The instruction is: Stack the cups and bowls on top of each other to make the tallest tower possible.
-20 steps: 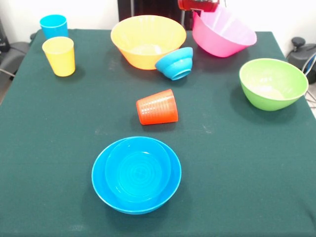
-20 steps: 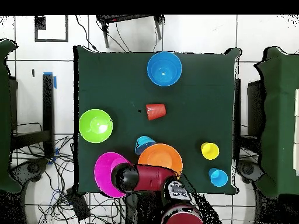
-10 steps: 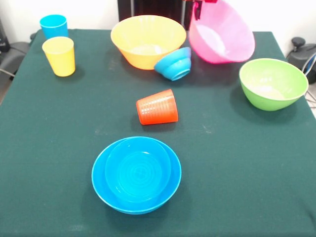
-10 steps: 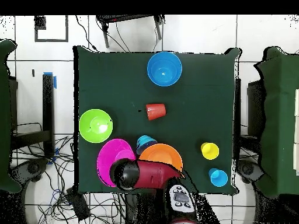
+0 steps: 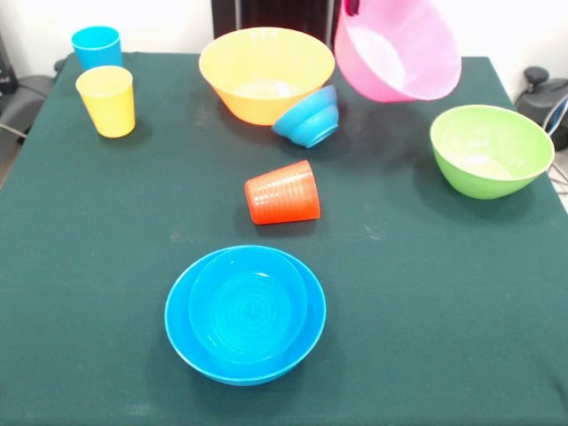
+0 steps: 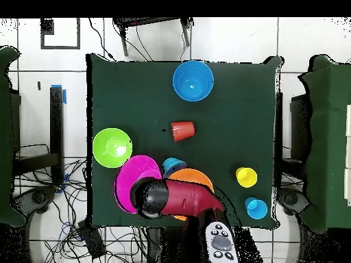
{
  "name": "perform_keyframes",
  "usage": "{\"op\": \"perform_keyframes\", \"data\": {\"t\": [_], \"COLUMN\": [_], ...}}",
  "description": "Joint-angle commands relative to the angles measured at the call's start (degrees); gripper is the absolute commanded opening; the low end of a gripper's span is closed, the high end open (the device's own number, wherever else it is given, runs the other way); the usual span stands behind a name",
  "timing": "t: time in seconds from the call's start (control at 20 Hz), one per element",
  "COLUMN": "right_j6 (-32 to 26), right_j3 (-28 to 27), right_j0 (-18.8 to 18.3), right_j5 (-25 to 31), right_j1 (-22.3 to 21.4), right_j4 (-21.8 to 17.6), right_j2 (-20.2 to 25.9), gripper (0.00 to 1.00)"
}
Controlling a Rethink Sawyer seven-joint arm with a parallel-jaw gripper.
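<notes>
At the front view's top edge we see only a dark bit of the fingers (image 5: 352, 7) at the rim of the pink bowl (image 5: 399, 51); they seem clamped on that rim, since the bowl hangs tilted above the desk (image 5: 444, 293), its mouth turned away from the yellow-orange bowl (image 5: 265, 71). A small blue bowl (image 5: 308, 115) leans against that one. The green bowl (image 5: 491, 148) sits apart. The ribbed orange-red cup (image 5: 283, 193) lies on its side mid-desk; two nested blue bowls (image 5: 245, 312) sit nearer the camera. The yellow cup (image 5: 106, 100) and sky-blue cup (image 5: 96, 46) stand together at a far corner.
</notes>
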Motion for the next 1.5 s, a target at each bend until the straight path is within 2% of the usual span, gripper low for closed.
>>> {"op": "perform_keyframes", "data": {"t": [0.05,0.25,0.45,0.65,0.8,1.05,1.2,1.5], "right_j6": [0.34,-0.62,-1.81,-2.2,-2.65,-6.35,-7.0,-5.64], "right_j3": [-3.86,-2.7,-3.24,-7.12,-11.09,-19.18,-23.76,-30.06], "right_j0": [-2.47,-4.1,-6.02,-6.85,-7.4,-9.56,-8.98,-8.17], "right_j5": [8.53,9.4,9.22,6.08,6.76,5.74,7.16,5.54], "right_j1": [-4.64,-6.57,-6.04,-0.85,2.37,11.78,14.8,20.22], "right_j4": [2.86,4.16,4.72,1.96,0.06,-1.81,-3.75,-5.5], "right_j2": [6.25,7.82,8.85,9.39,9.49,11.27,11.1,11.05], "gripper": [0.0,0.0,0.0,0.0,0.0,0.0,0.0,0.0]}}
